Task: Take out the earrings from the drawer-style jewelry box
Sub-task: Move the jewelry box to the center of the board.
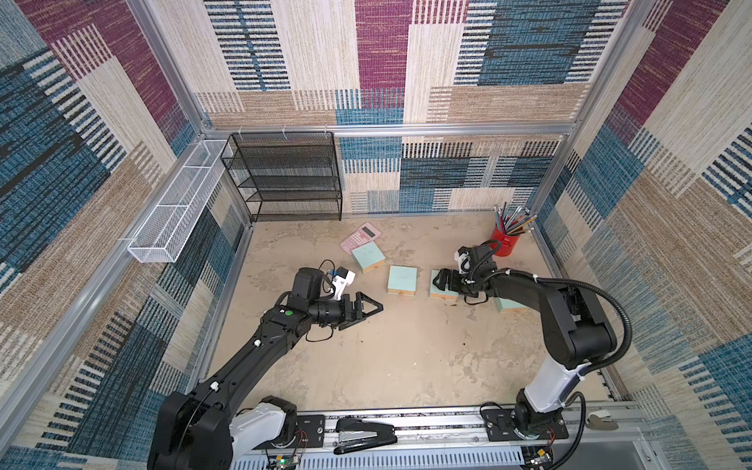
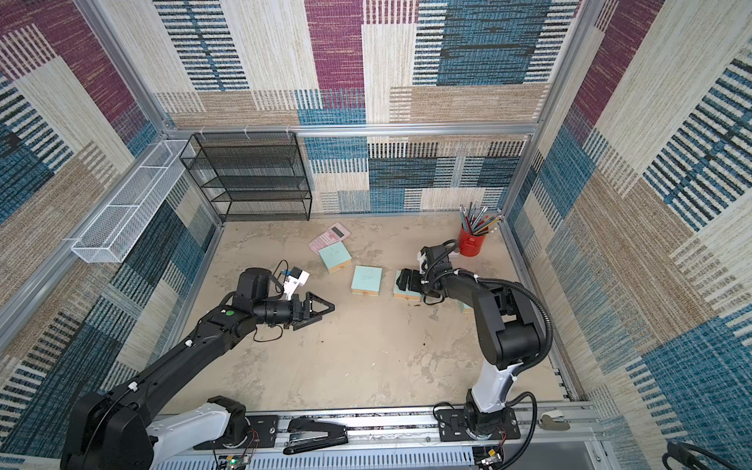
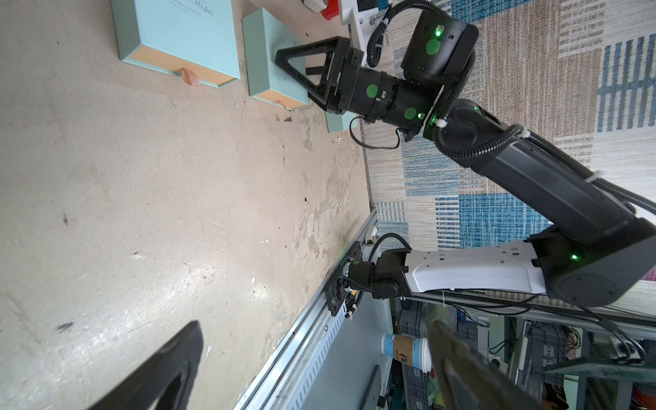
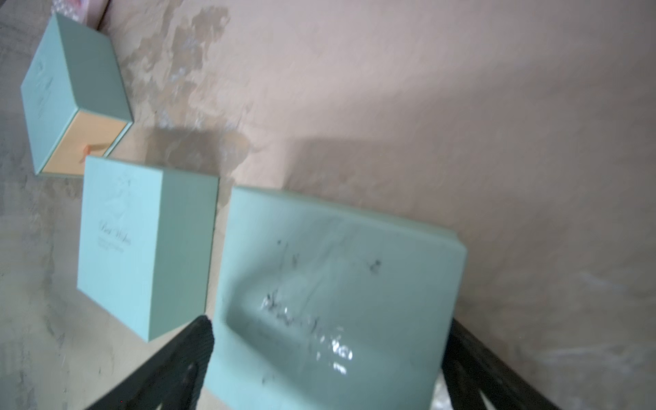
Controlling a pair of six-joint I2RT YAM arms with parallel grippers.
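Observation:
Several mint-green drawer-style jewelry boxes lie in a row on the floor: one by the calculator, one in the middle, one under my right gripper and one half hidden behind the right arm. Their peach drawer fronts sit flush, with ribbon pulls. My right gripper is open and straddles the third box, a finger at each side. My left gripper hovers open and empty over bare floor to the left of the boxes. I cannot make out the earrings in any view.
A pink calculator lies behind the boxes. A red pencil cup stands at the back right. A black mesh shelf and a white wire basket line the back left. A black stapler rests on the front rail.

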